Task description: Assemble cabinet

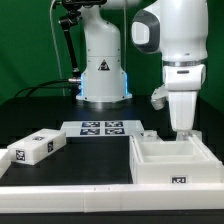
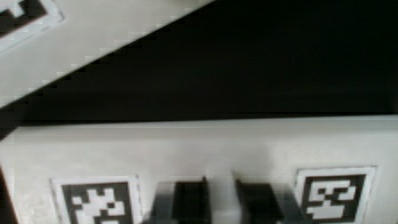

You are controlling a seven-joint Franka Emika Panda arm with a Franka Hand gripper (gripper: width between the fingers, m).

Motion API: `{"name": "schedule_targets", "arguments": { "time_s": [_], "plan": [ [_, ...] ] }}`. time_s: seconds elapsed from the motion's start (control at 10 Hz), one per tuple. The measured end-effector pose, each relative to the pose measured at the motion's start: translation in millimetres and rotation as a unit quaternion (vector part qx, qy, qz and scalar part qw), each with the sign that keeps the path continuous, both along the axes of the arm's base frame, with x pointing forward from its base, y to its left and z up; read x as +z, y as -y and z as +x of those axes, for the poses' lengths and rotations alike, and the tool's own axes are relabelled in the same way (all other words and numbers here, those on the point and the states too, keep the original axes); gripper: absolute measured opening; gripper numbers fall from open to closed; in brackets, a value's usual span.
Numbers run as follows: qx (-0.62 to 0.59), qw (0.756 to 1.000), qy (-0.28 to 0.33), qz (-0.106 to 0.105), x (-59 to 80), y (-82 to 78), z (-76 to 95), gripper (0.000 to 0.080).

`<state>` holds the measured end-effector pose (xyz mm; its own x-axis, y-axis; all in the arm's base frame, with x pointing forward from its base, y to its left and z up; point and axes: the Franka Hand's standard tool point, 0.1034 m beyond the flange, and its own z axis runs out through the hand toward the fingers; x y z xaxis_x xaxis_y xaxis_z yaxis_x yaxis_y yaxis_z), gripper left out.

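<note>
The hand [image 1: 181, 130], fingers [image 2: 183, 203] narrowly together, hung at the far wall of the cabinet [image 1: 172, 163]; a tagged white block [image 1: 35, 148] lay well apart on the surface [image 1: 100, 165].

White cabinet [image 1: 150, 172] carries black-and-white square tags [image 1: 179, 180]; the table [image 1: 50, 115] is black.

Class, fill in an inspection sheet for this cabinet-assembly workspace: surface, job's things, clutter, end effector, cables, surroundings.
Surface: black table, flat white marker board lying on it.
Job's things: large white plastic cabinet box at the exterior view's right; loose white tagged block at that view's left.
Clutter: nothing seen.
Grippers: end effector low over the box's far wall; nearly shut.
Cables: dark cable-like strand beside the white robot base.
Surroundings: green background.
</note>
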<state>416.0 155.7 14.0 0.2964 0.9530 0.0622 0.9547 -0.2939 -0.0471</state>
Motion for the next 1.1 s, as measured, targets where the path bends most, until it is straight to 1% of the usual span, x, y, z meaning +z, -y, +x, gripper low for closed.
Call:
{"name": "schedule_targets", "arguments": {
  "time_s": [0.6, 0.7, 0.8, 0.9, 1.0, 1.1],
  "plan": [
    [0.01, 1.0, 0.0, -0.002, 1.6, 1.4, 0.5, 0.0068],
    [0.049, 0.999, -0.005, -0.014, 10.5, 8.5, 1.6, 0.0068],
    [0.059, 0.998, -0.002, -0.02, 20.2, 15.0, 5.1, 0.0068],
    [0.068, 0.997, -0.006, -0.027, 28.1, 25.4, 6.4, 0.0068],
    [0.067, 0.997, -0.007, -0.032, 34.9, 34.2, 7.9, 0.0068],
    [0.065, 0.997, -0.004, -0.033, 38.0, 39.1, 8.5, 0.0068]
  ]
}}
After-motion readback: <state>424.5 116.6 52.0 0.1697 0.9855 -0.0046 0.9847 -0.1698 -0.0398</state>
